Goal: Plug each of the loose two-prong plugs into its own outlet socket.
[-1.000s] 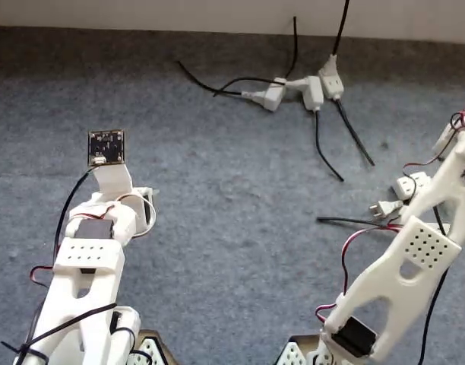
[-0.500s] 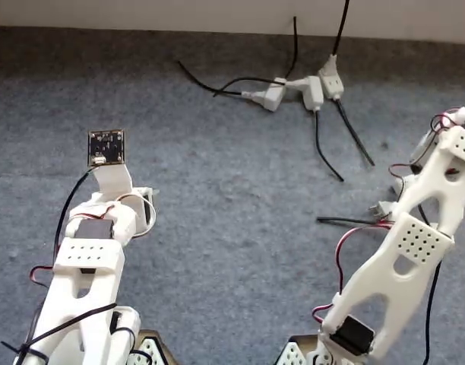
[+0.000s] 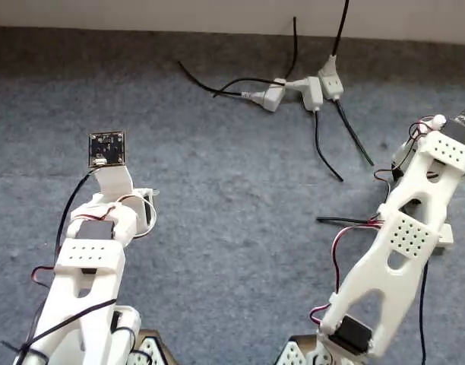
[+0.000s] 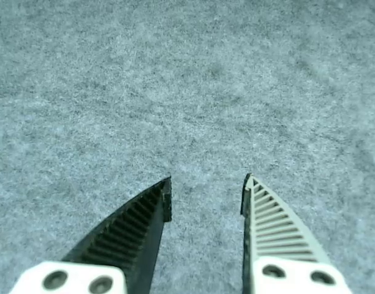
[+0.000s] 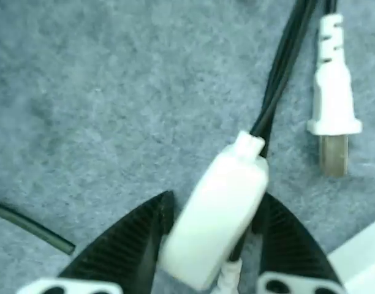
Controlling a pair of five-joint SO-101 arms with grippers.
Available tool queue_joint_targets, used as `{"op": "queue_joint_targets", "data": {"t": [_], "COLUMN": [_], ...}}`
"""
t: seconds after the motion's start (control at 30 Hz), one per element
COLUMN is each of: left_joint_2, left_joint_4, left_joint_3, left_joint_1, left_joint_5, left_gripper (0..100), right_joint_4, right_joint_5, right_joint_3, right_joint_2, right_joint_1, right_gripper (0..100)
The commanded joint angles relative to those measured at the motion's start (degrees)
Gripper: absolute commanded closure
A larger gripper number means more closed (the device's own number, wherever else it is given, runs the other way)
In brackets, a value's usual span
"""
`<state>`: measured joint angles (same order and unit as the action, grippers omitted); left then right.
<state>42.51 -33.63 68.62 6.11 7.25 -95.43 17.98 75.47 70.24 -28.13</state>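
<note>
In the right wrist view a white socket piece (image 5: 221, 220) on a black cord (image 5: 285, 67) lies tilted between the two black fingers of my right gripper (image 5: 215, 199). The jaws stand open on either side of it, close to its sides. Just beyond it a loose white two-prong plug (image 5: 331, 104) rests on the carpet with its prongs (image 5: 333, 156) toward the gripper. My left gripper (image 4: 206, 187) is open over bare grey carpet, holding nothing. In the high view the right arm (image 3: 403, 236) covers these pieces.
At the back of the carpet lies a cluster of white plugs and sockets (image 3: 301, 91) joined together, with black cords trailing off. A black cord (image 3: 346, 220) runs left from the right arm. A white block (image 3: 445, 239) sits beside that arm.
The right arm has swung left and down, and now covers the plug and socket that lay bare at the right. The left arm has kept still.
</note>
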Motion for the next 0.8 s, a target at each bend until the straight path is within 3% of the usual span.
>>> {"op": "queue_joint_targets", "data": {"t": [0.0,0.17,0.33,0.57,0.77], "left_joint_2": [1.1,1.1,1.1,1.1,1.0], "left_joint_4": [0.9,0.9,0.9,0.9,1.0], "left_joint_3": [-0.3,-0.3,-0.3,-0.3,-0.3], "left_joint_1": [-1.2,-1.2,-1.2,-1.2,-1.2], "left_joint_5": [0.4,0.4,0.4,0.4,0.4], "left_gripper": [80,80,80,80,80], "right_joint_4": [-0.6,-5.8,-5.8,-5.8,-5.8], "right_joint_5": [0.5,0.2,-2.9,-7.1,-7.0], "right_joint_3": [4.4,18.7,22.8,22.3,16.6], "right_joint_2": [0.8,0.9,0.8,-0.7,-10.6], "right_joint_1": [-1.1,-0.7,-0.4,6.2,16.6], "right_gripper": [85.8,91.3,91.3,91.3,91.3]}}
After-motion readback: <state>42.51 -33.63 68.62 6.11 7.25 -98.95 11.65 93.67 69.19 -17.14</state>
